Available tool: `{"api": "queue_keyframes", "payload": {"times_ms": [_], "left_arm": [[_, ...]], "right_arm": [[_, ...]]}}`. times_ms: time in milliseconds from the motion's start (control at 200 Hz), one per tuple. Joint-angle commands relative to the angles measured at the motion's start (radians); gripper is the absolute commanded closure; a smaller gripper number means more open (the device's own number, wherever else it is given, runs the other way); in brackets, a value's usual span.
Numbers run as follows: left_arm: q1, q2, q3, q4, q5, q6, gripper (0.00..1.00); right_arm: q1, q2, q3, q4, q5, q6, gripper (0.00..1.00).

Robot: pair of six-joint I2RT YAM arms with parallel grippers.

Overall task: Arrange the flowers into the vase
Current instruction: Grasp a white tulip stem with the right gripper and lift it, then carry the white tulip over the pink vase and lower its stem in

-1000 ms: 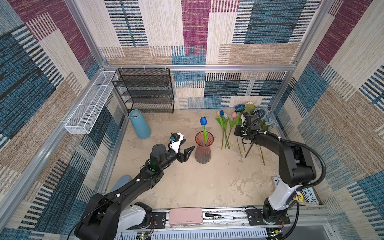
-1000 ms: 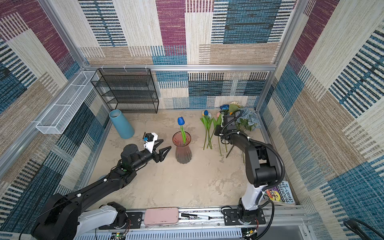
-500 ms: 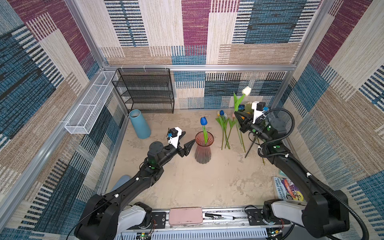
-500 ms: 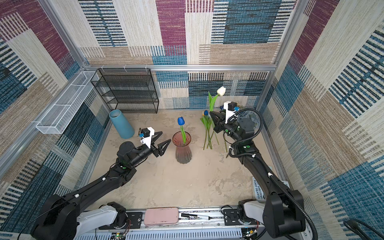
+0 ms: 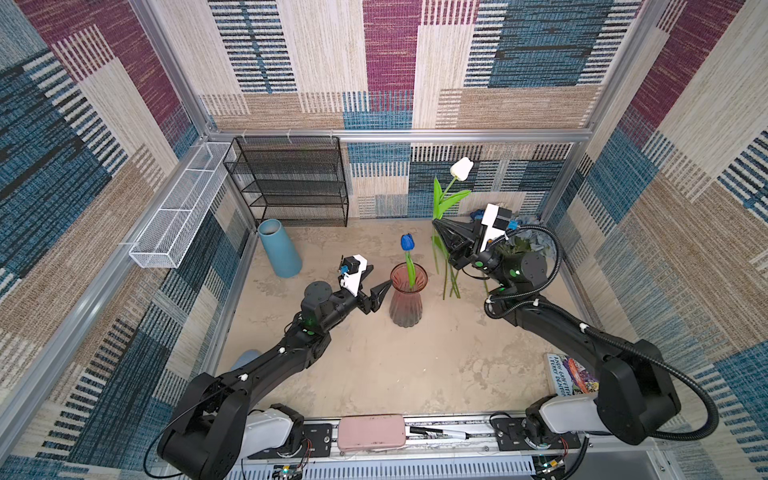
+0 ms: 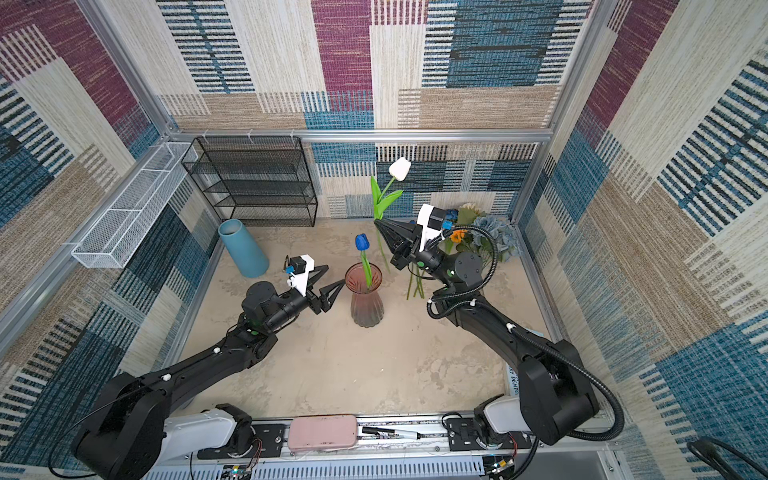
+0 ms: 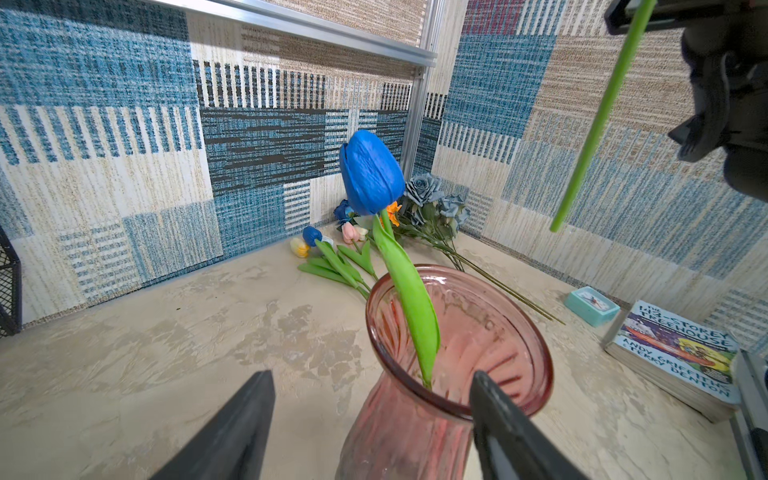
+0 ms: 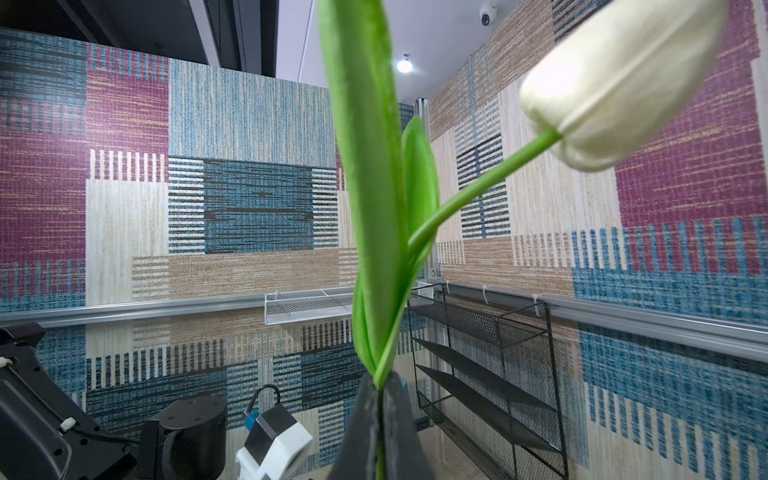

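Observation:
A pink glass vase (image 5: 408, 297) (image 6: 365, 297) (image 7: 436, 415) stands mid-floor with one blue tulip (image 5: 407, 242) (image 7: 370, 174) in it. Just left of the vase's rim my left gripper (image 5: 380, 276) (image 6: 335, 275) (image 7: 370, 374) is open and holds nothing. My right gripper (image 5: 436, 224) (image 6: 378, 224) (image 8: 379, 382) is shut on the stem of a white tulip (image 5: 461, 168) (image 6: 400, 168) (image 8: 615, 83), held upright in the air to the right of and behind the vase. The stem's lower end (image 7: 598, 120) hangs free. More flowers (image 6: 486, 237) (image 7: 415, 208) lie in the back right corner.
A blue cylinder (image 5: 279, 248) leans at the back left beside a black wire shelf (image 5: 291, 183). A white wire basket (image 5: 183, 208) hangs on the left wall. A book (image 5: 571, 374) (image 7: 673, 353) and a small teal box (image 7: 592, 305) lie at the right.
My right gripper has lifted the white tulip off the pile, up and leftward toward the vase. My left gripper has stayed open beside the vase, rising slightly.

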State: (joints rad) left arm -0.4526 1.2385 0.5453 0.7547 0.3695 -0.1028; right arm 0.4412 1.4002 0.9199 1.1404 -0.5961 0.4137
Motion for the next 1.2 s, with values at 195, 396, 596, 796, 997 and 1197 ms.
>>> {"api": "queue_keyframes", "payload": {"times_ms": [195,396,596,796,997,1197], "left_arm": [[0.0,-0.004,-0.014,0.015,-0.017,0.006,0.24],[0.0,0.003,-0.018,0.01,-0.025,0.017,0.24],[0.0,0.011,-0.021,0.016,-0.032,0.027,0.24],[0.0,0.018,-0.021,0.011,-0.033,0.033,0.24],[0.0,0.012,-0.038,0.018,-0.049,0.04,0.24],[0.0,0.013,-0.041,0.02,-0.059,0.038,0.24]], "right_arm": [[0.05,0.149,0.054,0.192,0.042,0.093,1.0],[0.081,0.212,0.055,0.232,0.046,0.115,1.0],[0.112,0.282,0.04,0.221,0.055,0.048,1.0],[0.12,0.29,-0.013,0.179,0.043,-0.042,0.98],[0.134,0.22,-0.099,0.033,0.068,-0.179,0.89],[0.137,0.157,-0.124,-0.147,0.154,-0.273,0.7]]}}
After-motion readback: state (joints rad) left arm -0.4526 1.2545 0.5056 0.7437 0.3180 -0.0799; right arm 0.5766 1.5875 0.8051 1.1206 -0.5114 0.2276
